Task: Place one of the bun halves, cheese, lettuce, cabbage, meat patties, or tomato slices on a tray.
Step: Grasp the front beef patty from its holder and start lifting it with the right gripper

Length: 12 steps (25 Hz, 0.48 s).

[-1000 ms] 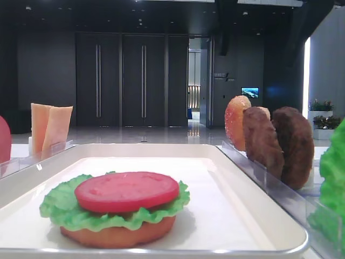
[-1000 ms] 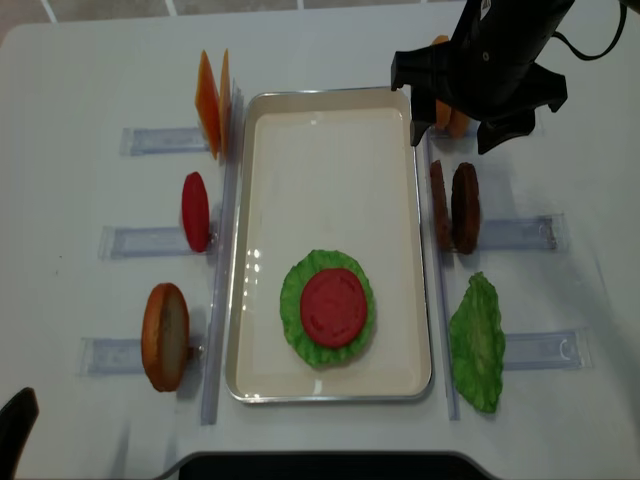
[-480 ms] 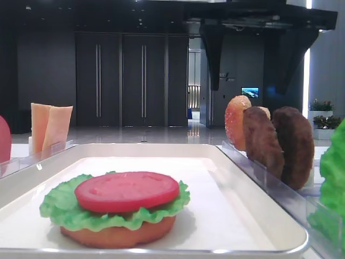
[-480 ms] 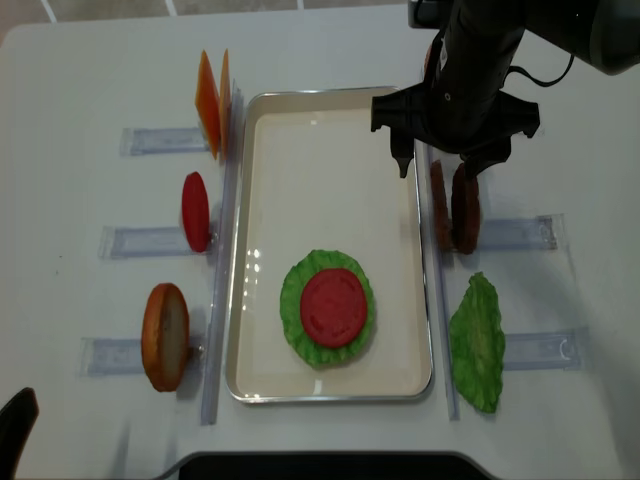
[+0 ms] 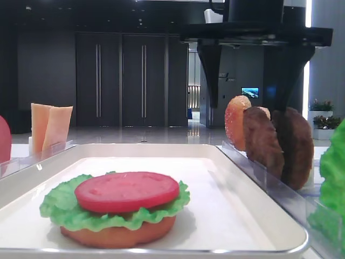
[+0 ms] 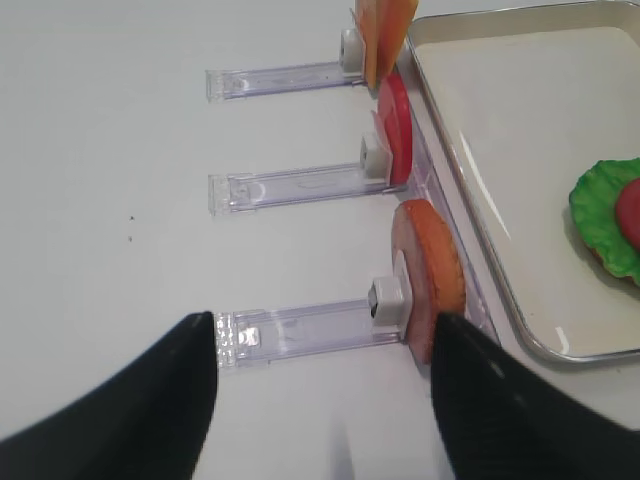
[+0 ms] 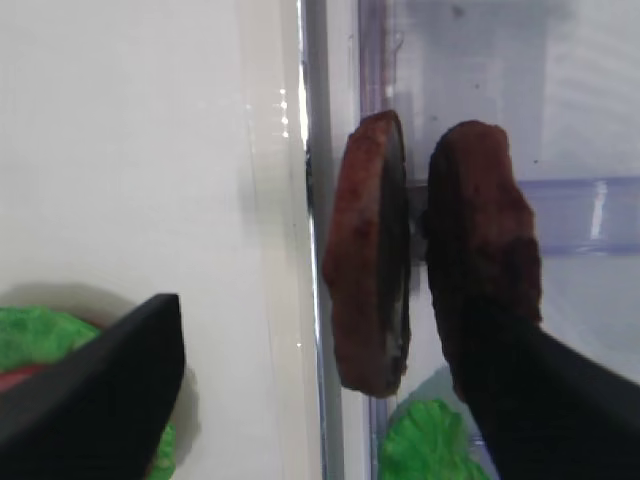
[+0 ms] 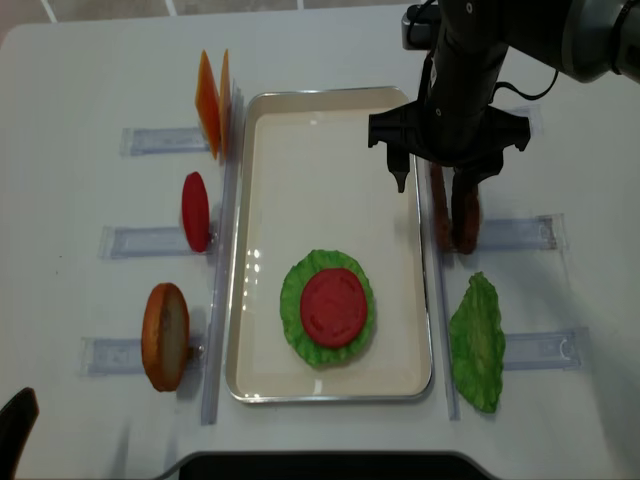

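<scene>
Left tool [image 6: 325, 400] raised over the counter [image 6: 110, 200], fingers spread, beside a racked bun half [image 6: 432, 275]; only its tip shows overhead. Tray [image 8: 262, 250] mid-counter carries bun, lettuce [image 8: 296, 295], tomato slice [image 8: 333, 306]. Right arm reaches straight down, right tool [image 8: 436, 182] spread astride the near one of the meat patties [image 8: 453, 215], which stand on edge in their rack just right of the tray; the outer finger [image 7: 540, 400] covers part of the far patty, contact unclear.

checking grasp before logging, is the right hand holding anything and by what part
Nothing is held: the right hand is open, its fingers straddling the near one of the meat patties in their rack.
</scene>
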Each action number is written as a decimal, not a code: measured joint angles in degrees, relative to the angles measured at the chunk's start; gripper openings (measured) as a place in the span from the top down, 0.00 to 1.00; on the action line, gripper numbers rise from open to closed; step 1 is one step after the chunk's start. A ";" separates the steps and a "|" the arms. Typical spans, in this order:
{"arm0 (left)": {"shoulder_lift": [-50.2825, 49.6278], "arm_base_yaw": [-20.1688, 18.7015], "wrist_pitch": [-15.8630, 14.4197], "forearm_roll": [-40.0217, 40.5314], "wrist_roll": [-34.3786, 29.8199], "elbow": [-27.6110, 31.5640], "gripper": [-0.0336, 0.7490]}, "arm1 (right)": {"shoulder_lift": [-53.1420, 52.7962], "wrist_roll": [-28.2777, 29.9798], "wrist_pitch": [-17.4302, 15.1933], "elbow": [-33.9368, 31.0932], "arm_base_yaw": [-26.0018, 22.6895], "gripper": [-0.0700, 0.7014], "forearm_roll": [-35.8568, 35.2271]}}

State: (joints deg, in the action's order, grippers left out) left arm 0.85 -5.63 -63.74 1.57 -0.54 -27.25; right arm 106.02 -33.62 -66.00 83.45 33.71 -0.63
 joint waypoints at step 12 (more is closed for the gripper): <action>0.00 0.00 0.00 0.00 0.00 0.00 0.30 | 1.36 0.00 3.09 0.00 0.00 0.21 -0.45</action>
State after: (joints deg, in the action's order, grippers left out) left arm 0.85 -5.63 -63.74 1.57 -0.54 -27.25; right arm 107.38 -33.62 -62.91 83.45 33.71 -1.08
